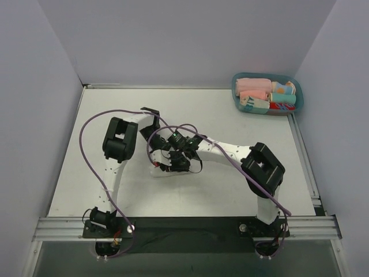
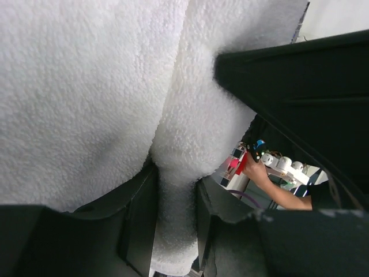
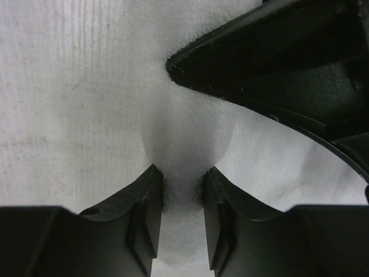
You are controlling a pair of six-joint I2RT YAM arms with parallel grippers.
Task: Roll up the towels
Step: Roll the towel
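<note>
At the middle of the pale worktop (image 1: 230,184) we have the plain white terry towel (image 2: 75,86) bunched under both wrists, our left fingers (image 2: 138,213) and right fingers (image 3: 144,202) each pinching its raised ridge, which runs left to right, neither arm nearer.

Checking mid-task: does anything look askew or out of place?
Nothing stands out. The left jaws and the right jaws each pinch a fold of the white towel; the blue basket of rolled cloths sits upright at the far right corner.
</note>
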